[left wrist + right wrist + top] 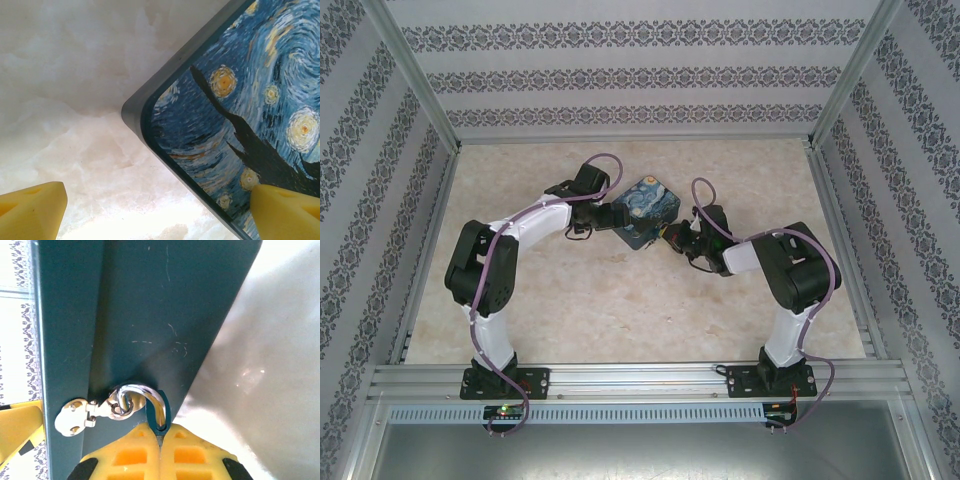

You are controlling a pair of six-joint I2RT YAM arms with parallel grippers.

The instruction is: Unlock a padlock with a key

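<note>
Box on table between left tool and right tool, padlock on its hasp at the right.

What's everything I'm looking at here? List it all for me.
box: one, dark blue with swirly painted lid, mid-table
hasp: one, silver, on the box's side
padlock: one, teal with metal shackle, hooked through the hasp's ring
table: one, pale marbled, under everything
walls: three, grey-patterned, around the table
arms: two, black and white, near edge
left gripper: one, yellow fingers, open astride a box corner
right gripper: one, yellow fingers, shut at the padlock
</note>
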